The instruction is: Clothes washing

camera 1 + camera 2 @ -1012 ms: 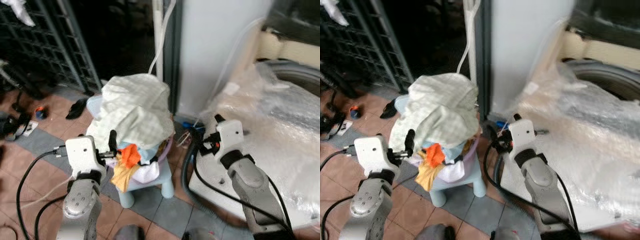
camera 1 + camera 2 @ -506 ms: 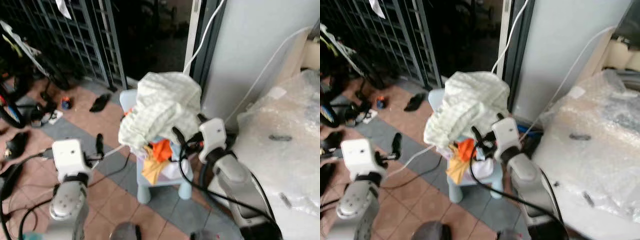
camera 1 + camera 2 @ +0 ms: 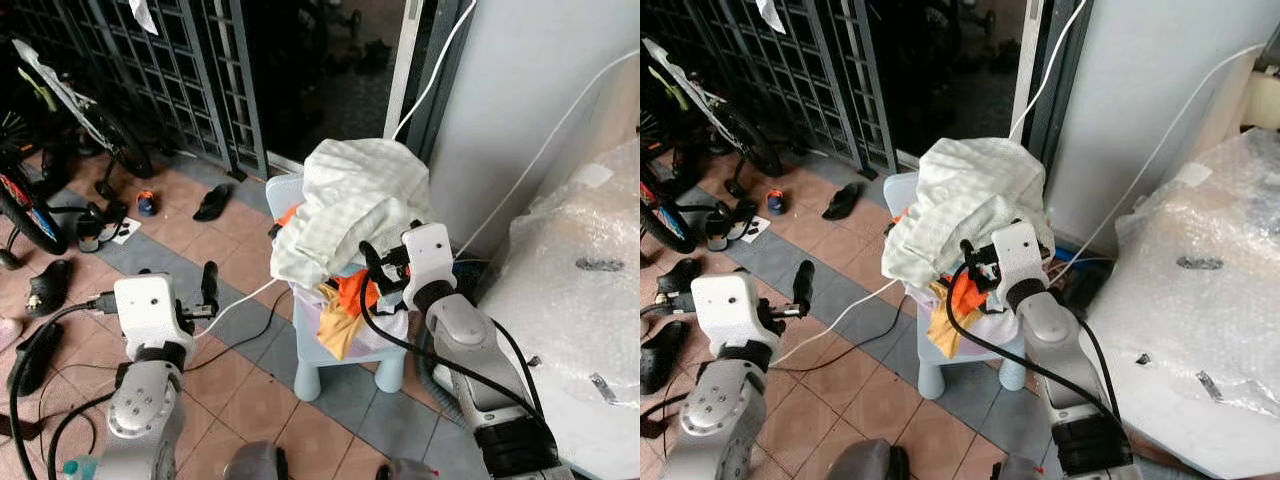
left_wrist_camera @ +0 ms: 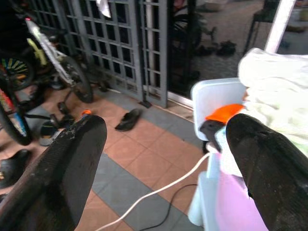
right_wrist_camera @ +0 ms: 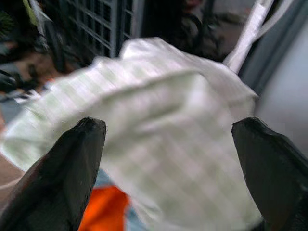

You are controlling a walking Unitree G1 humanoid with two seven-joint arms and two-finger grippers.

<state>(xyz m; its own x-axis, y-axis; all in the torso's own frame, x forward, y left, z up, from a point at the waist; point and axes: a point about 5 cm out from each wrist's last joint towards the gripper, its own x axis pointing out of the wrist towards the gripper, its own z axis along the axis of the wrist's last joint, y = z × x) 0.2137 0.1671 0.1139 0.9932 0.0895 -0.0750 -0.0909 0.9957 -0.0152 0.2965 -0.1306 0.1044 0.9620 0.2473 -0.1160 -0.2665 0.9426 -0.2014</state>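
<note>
I'm looking at a home's entry or utility porch: terracotta and grey floor tiles (image 3: 250, 390), a metal security grille (image 3: 215, 70), bicycles (image 3: 60, 110) parked beside it, sandals (image 3: 212, 203) strewn about, and a laundry heap (image 3: 350, 205) on a plastic stool (image 3: 345, 365) (bubble-wrapped appliance (image 3: 585, 300) alongside).

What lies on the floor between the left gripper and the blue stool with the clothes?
In the left eye view, a white cable runs over bare tiles between the left gripper and the blue stool under the clothes pile.
</note>
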